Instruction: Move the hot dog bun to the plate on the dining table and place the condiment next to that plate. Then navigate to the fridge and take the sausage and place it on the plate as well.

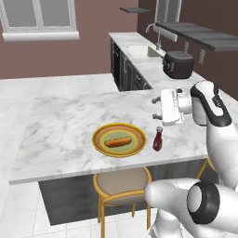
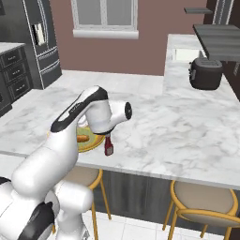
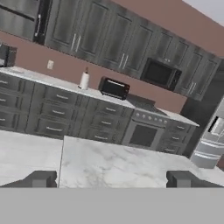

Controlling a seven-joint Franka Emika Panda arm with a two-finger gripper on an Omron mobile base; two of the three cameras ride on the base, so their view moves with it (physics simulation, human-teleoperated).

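Note:
The hot dog bun (image 1: pixel 117 142) lies on the yellow-olive plate (image 1: pixel 100 136) near the front edge of the marble dining table (image 1: pixel 60 121). The red condiment bottle (image 1: pixel 158 139) stands upright just right of the plate, apart from it. My gripper (image 1: pixel 155 108) hovers above the bottle, pointing sideways, open and empty. From the right base view I see the bun (image 2: pixel 83 138), the plate (image 2: pixel 91 145) and the condiment (image 2: pixel 108 146) partly behind my arm, with the fridge (image 2: pixel 42 42) far left. In the hand view, the open gripper (image 3: pixel 111 179) faces across the table (image 3: pixel 109 162). The sausage is out of view.
A dark toaster (image 1: pixel 178 64) and a sink (image 1: pixel 146 51) sit on the counter behind the table. Yellow-framed stools (image 1: pixel 122 183) (image 2: pixel 206 206) stand under the table's front edge. Dark cabinets, an oven (image 3: pixel 144 131) and a paper roll (image 3: pixel 84 81) line the far wall.

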